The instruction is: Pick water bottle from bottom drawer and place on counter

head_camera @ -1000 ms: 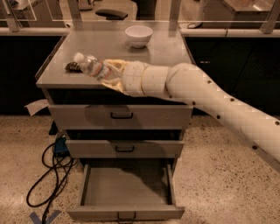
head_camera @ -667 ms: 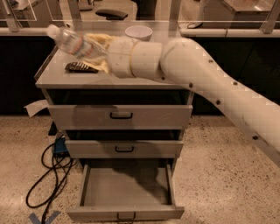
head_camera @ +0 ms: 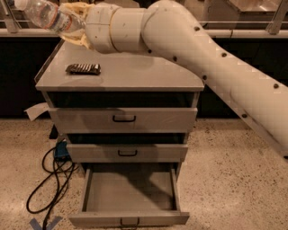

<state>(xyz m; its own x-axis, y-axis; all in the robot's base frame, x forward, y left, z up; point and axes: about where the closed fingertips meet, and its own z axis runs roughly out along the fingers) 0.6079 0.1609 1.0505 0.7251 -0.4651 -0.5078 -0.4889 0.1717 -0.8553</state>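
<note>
At the far left of the floor, a dark cable (head_camera: 45, 188) is seen looped beside the cabinet. High at the upper left, the water bottle (head_camera: 45, 13) is held in the air above the far left corner of the counter (head_camera: 144, 74), apart from its surface. Its long axis is tilted, with the white cap pointing up and to the left and the lower body taken into the end effector (head_camera: 68, 24) just to its right. The end effector is clenched around the bottle, which sticks out to its left.

Below, toward the near left part of the counter, a dark striped packet (head_camera: 83, 68) lies flat. It is judged to be the one thing in the way if the bottle is brought straight down. The bare surface to the right of the packet is judged the safer spot, and the bottle would need to be righted or laid down before release.

Lower down, the bottom drawer (head_camera: 103, 218) is pulled open toward the near side, with no bottle seen inside. The white arm (head_camera: 216, 58) runs off to the right.
</note>
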